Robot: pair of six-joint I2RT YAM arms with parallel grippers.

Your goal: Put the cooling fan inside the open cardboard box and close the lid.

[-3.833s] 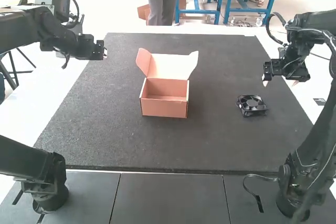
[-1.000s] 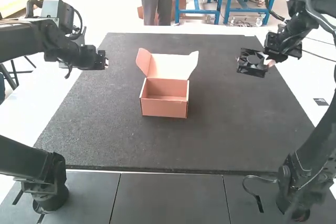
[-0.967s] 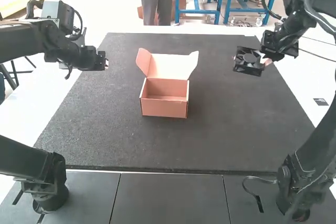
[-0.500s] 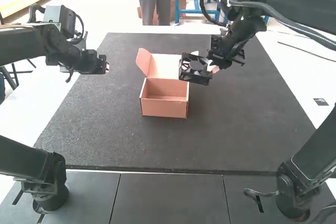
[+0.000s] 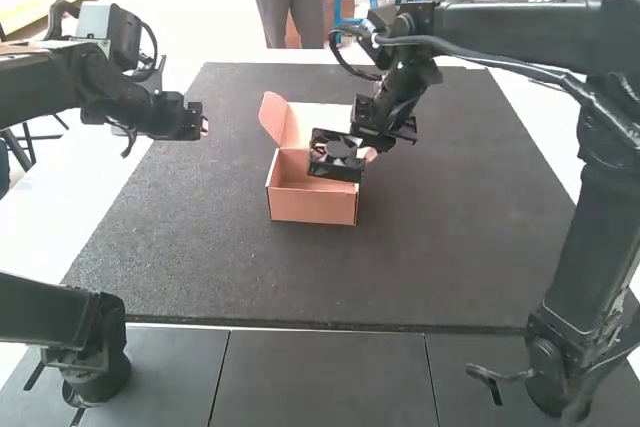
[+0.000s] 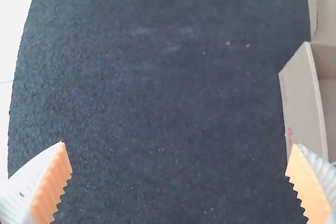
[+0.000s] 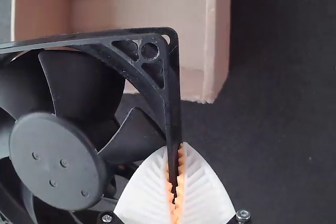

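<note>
From the high view, a brown cardboard box [image 5: 312, 192] sits near the middle of the frame on a black mat [image 5: 200, 237]. Its top is open and its lid [image 5: 330, 125] stands up at the far side. The right arm reaches in from the right of the frame to the box. The right gripper [image 5: 367, 150] is closed on one edge of the black fan [image 5: 333, 159]. The fan hangs tilted just over the right rear part of the box's opening. I cannot tell whether it touches the rim. At the left of the frame the left gripper [image 5: 192, 117] hovers above the mat, well apart from the box, with nothing in it.

In the left wrist view, the left gripper [image 6: 178, 184] is spread wide and empty. One white ribbed finger [image 6: 47, 182] with an orange pad shows at each lower corner. Dark mat [image 6: 157, 77] lies between them. A side wall of the box [image 6: 300, 103] shows just beside one finger.

In the right wrist view, the right gripper [image 7: 175, 184] has its white ribbed fingers pinched tight on the thin rim of the fan [image 7: 84, 129]. The fan's hub and blades face the camera. Beyond the fan lies the inside of the box [image 7: 131, 3], with one corner of its wall [image 7: 218, 40] beside the mat [image 7: 283, 129].
</note>
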